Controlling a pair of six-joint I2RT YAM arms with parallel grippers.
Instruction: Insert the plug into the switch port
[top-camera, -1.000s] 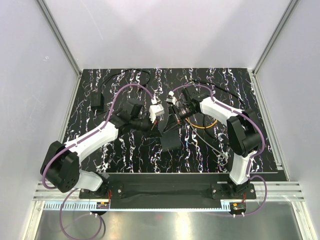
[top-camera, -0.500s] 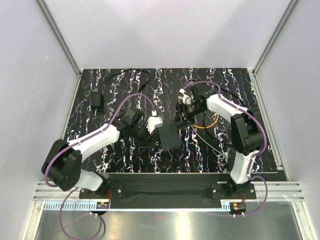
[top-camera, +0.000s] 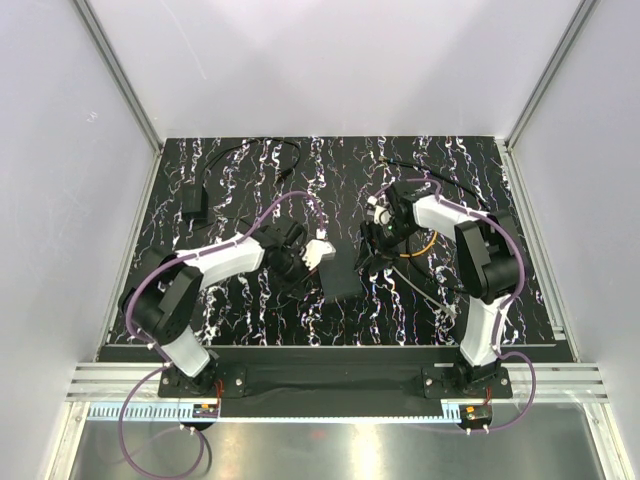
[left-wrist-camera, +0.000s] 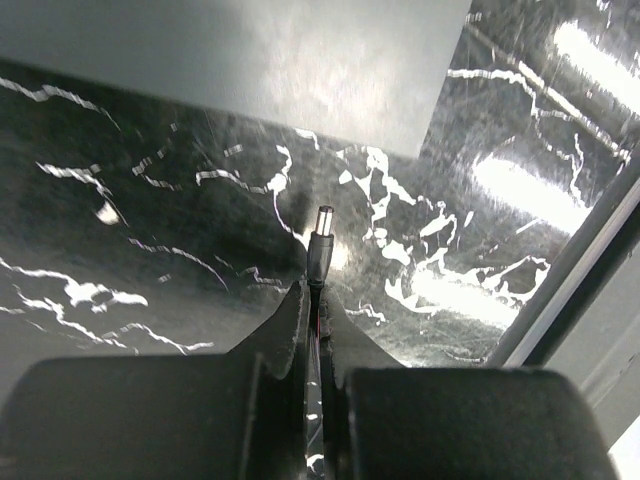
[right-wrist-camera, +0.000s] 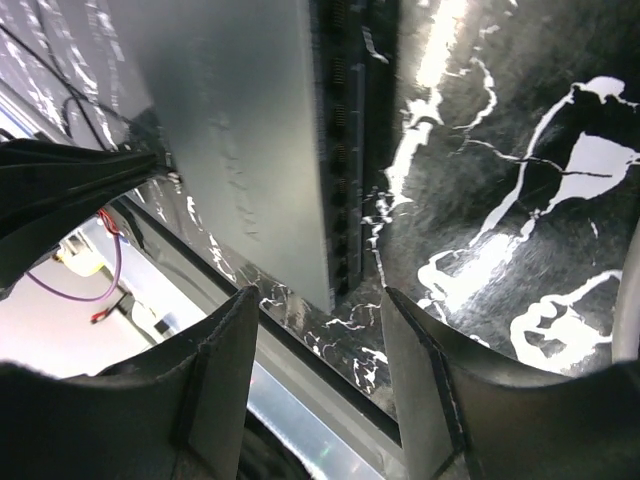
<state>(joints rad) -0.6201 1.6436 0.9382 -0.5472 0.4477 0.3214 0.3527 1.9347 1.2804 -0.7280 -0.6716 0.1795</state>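
Observation:
The switch is a flat matte-black box (top-camera: 341, 282) lying on the marbled table between the two arms. In the right wrist view its thin edge (right-wrist-camera: 345, 170) carries a row of small sockets; I cannot tell which one is the switch port. The plug (left-wrist-camera: 322, 233) is a small barrel plug with a metal tip, sticking out of my left gripper (left-wrist-camera: 316, 300), which is shut on it, with the tip a little short of the box (left-wrist-camera: 250, 70). My right gripper (right-wrist-camera: 320, 300) stands open just off the box's corner, holding nothing.
A small black block (top-camera: 193, 205) with a thin cord lies at the back left. A yellow cable loop (top-camera: 421, 247) and thin black wires lie under the right arm. A metal frame rail (top-camera: 330, 352) borders the near table edge.
My right gripper has opened and drawn back to the right, off the box. The box has settled lower on the table. My left arm has swung in, carrying the plug rightward toward the box.

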